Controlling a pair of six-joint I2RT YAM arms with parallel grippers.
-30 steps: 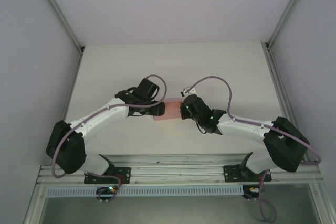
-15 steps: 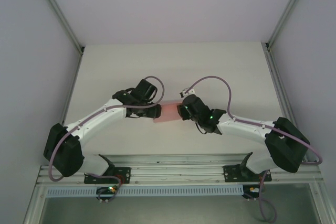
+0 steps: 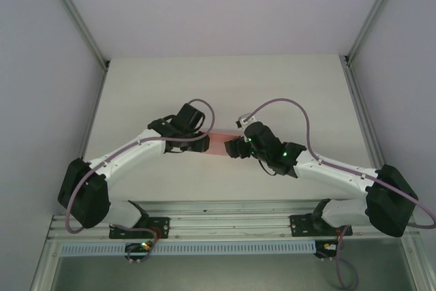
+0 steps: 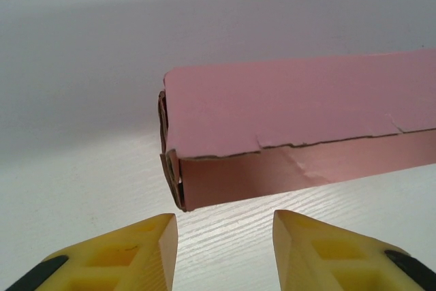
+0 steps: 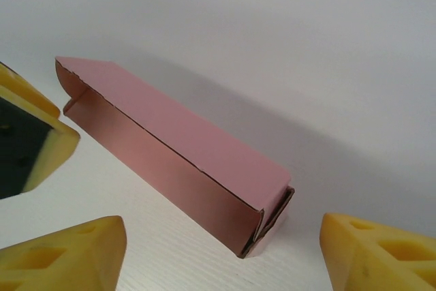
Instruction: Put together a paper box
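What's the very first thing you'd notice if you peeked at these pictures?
The pink paper box jumps out first, lying closed in the middle of the pale table. The white left arm and right arm bend in toward it from either side. Their yellow jaws stand open near its ends, and neither pair holds it.

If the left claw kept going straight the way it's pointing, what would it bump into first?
Most likely the paper box. The left gripper has its open jaws aimed at the box's long side wall near its end, with bare table between them. Depth is hard to judge.
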